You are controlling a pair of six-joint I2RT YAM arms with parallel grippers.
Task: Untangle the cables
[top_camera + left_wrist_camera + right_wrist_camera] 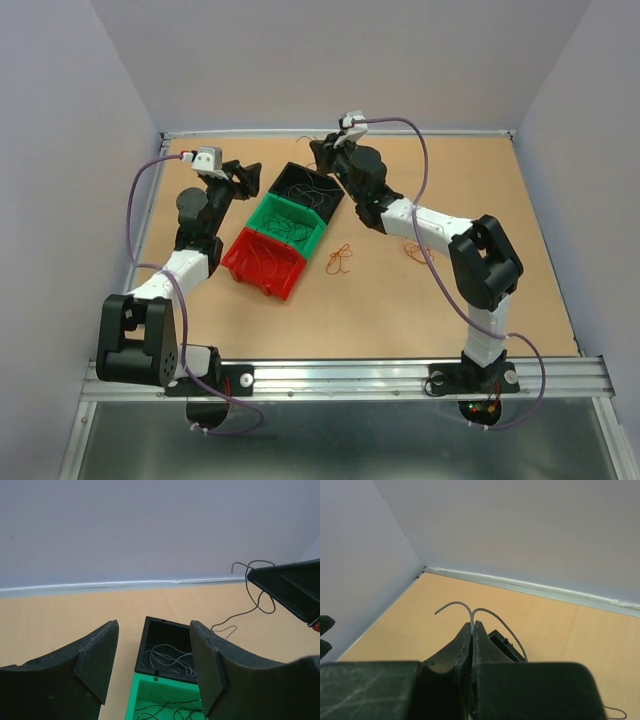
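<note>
My right gripper (321,151) is shut on a thin grey-black wire (457,604), held up over the far end of the black bin (309,190). In the right wrist view its jaws (473,625) pinch the wire, and both ends curl out above them. The left wrist view shows that wire (255,586) hanging in loops from the right gripper (295,587). My left gripper (250,180) is open and empty, left of the black bin, with the bin (167,650) showing between its fingers (100,655). Two red-orange cables (340,259) (416,251) lie on the table.
Three bins stand in a diagonal row: black, green (292,226) and red (263,263), each with thin wires inside. The green bin (160,700) shows below the black one in the left wrist view. Walls enclose the table on the left, the back and the right.
</note>
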